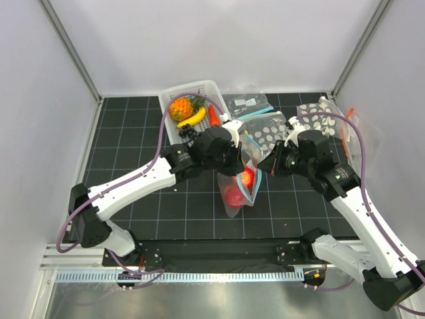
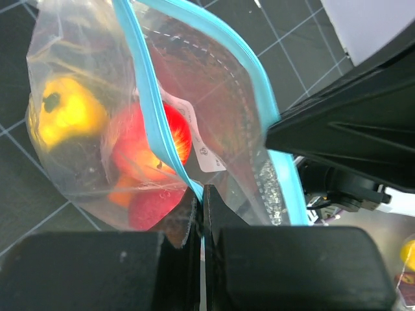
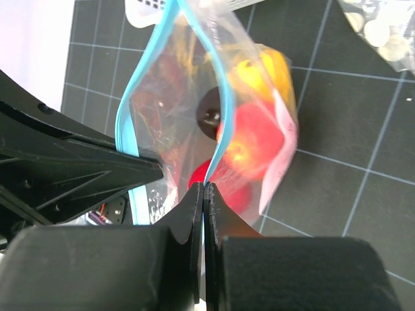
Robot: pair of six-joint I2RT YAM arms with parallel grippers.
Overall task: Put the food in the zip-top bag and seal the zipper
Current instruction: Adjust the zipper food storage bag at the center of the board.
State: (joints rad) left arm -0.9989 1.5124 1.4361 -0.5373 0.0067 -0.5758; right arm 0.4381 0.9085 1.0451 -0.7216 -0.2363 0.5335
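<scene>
Grey metal, nearest: logged a slotted rail [image 1: 199, 276] well to the near side of the zip-top bag [image 1: 240, 189]. Found that bag held up over a black gridded mat [image 1: 133, 133], mouth uppermost, belly sagging toward the near side; could not tell whether its bottom touched the mat. Counted the food [image 2: 162, 139] low inside it: red rounds, a yellow piece, something orange.

Found the left gripper [image 2: 202, 194] clamped tight on the zipper [image 2: 146, 97] midway along its left lip, and the right gripper [image 3: 202, 191] pinched just as tight on the same strip midway along its right lip. Noted the strip's long axis running far to near, across the line between the grippers, its two teal tracks bowed apart between them, so not yet sealed. Judged both arms equally close to the bag, and the coming move a matter of the grippers letting go of the tracks.

Beyond the bag, logged a white basket [image 1: 199, 85] with a pineapple [image 1: 179, 108] and a banana [image 1: 192, 118]. Listed dotted clear bags [image 1: 269, 129] to the bag's far right, then pale walls [image 1: 199, 40].
</scene>
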